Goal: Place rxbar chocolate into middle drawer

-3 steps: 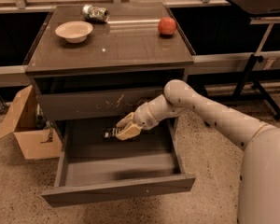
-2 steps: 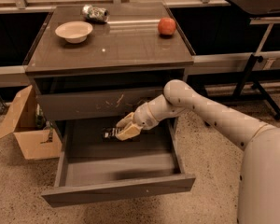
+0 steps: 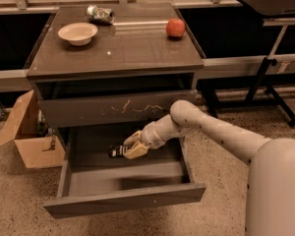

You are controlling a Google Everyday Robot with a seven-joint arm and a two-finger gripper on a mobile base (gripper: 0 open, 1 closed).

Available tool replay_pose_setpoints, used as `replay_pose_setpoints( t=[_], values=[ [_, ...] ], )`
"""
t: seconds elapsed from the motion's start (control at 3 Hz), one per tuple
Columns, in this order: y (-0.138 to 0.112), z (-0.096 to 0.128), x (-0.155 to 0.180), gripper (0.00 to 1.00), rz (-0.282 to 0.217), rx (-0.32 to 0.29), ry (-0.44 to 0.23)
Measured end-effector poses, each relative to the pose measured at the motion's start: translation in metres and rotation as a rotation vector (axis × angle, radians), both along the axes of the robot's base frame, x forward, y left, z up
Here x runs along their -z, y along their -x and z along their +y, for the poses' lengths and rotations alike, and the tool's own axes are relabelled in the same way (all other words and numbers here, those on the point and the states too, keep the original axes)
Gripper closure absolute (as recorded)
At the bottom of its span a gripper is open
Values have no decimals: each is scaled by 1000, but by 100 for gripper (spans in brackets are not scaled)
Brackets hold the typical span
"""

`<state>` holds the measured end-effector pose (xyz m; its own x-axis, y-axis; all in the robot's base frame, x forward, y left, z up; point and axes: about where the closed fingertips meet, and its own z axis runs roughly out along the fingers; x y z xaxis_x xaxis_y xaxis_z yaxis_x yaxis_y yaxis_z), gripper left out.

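Observation:
The middle drawer (image 3: 123,199) is pulled out wide under the cabinet, its smooth grey inside showing. My gripper (image 3: 129,150) reaches into it from the right, over the drawer's back half. It is shut on the rxbar chocolate (image 3: 116,151), a small black bar that sticks out to the left of the fingers, held a little above the drawer floor. The drawer front above it, with pale scratch marks (image 3: 130,107), is closed.
On the cabinet top stand a pale bowl (image 3: 77,33), a crushed silver can (image 3: 100,14) and a red apple (image 3: 175,27). An open cardboard box (image 3: 27,132) sits on the floor at the left. A black table stand (image 3: 270,68) is at the right.

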<state>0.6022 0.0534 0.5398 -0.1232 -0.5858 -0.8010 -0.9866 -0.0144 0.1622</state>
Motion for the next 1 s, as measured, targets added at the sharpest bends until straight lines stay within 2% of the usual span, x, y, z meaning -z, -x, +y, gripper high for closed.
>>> replay_pose_setpoints(
  t=[0.33,0.67,1.0],
  values=[
    [-3,-5,48,73,5,28,-55],
    [-5,-9,75,50,32,38,-100],
    [-9,-18,94,27,57,52,-111]
  ],
)
